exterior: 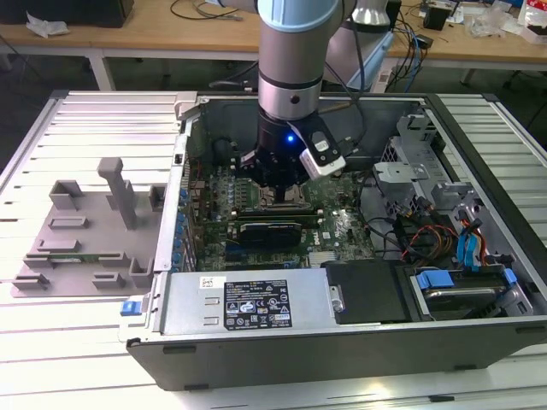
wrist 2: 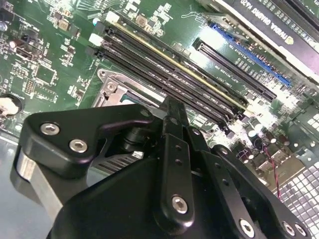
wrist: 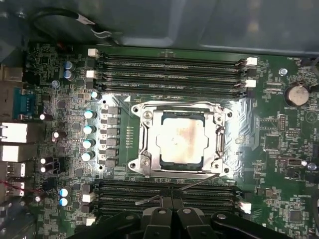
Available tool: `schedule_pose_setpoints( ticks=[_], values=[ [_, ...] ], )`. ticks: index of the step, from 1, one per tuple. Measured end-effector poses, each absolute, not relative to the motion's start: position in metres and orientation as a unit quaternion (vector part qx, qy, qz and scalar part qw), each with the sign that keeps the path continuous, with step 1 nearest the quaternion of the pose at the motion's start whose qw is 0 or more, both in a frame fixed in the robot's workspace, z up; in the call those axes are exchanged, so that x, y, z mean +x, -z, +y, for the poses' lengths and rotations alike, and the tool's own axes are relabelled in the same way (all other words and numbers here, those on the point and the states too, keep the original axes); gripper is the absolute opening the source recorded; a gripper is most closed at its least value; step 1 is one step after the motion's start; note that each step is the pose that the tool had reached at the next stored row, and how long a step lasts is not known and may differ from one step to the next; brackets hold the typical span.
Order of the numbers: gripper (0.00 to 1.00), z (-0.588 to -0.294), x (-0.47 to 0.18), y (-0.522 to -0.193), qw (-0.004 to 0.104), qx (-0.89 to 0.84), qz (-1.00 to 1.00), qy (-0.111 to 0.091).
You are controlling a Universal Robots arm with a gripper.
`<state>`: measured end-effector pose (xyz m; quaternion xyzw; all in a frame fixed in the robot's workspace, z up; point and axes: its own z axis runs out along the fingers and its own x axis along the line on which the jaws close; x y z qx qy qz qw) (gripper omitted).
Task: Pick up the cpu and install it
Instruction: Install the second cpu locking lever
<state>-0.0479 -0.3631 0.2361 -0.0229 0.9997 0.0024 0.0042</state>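
The cpu (wrist: 180, 137) is a square chip with a dull silver top, stained brownish in the middle. It lies flat inside the metal socket frame (wrist: 143, 149) on the green motherboard (wrist: 279, 144). A thin socket lever (wrist: 199, 182) runs slantwise along one side of the frame. In the first wrist view my gripper (wrist: 171, 202) hangs beside the socket over the memory slots, its black fingers pressed together with nothing between them. In the exterior view the gripper (exterior: 282, 195) is low inside the open computer case, right over the socket area.
A grey plastic fixture tray (exterior: 85, 231) lies outside the case on the exterior view's left. Rows of memory slots (wrist: 169, 69) flank the socket on two sides. An expansion card (exterior: 269, 231), a power supply (exterior: 248, 303), drive bays (exterior: 461, 290) and cables (exterior: 427, 235) crowd the case.
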Motion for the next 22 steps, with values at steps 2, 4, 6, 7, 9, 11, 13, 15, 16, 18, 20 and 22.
schedule_pose_setpoints(
  ticks=[2, 4, 6, 7, 9, 11, 13, 15, 16, 18, 20, 22],
  values=[
    [0.11, -0.363, -0.048, -0.233, 0.004, -0.023, 1.0, -0.002],
    [0.11, -0.363, -0.049, -0.231, 0.004, -0.023, 1.0, -0.002],
    [0.11, -0.363, -0.049, -0.231, 0.004, -0.023, 1.0, -0.002],
    [0.11, -0.363, -0.049, -0.23, 0.004, -0.023, 1.0, -0.003],
    [0.11, -0.363, -0.049, -0.229, 0.004, -0.023, 1.0, -0.003],
    [0.11, -0.363, -0.049, -0.228, 0.004, -0.023, 1.0, -0.003],
    [0.11, -0.363, -0.05, -0.228, 0.004, -0.023, 1.0, -0.003],
    [0.11, -0.363, -0.05, -0.228, 0.004, -0.023, 1.0, -0.004],
    [0.11, -0.363, -0.05, -0.227, 0.004, -0.023, 1.0, -0.004],
    [0.11, -0.363, -0.05, -0.227, 0.004, -0.023, 1.0, -0.006],
    [0.11, -0.363, -0.05, -0.225, 0.004, -0.023, 1.0, -0.011],
    [0.11, -0.363, -0.052, -0.224, 0.005, -0.023, 1.0, -0.013]
  ],
)
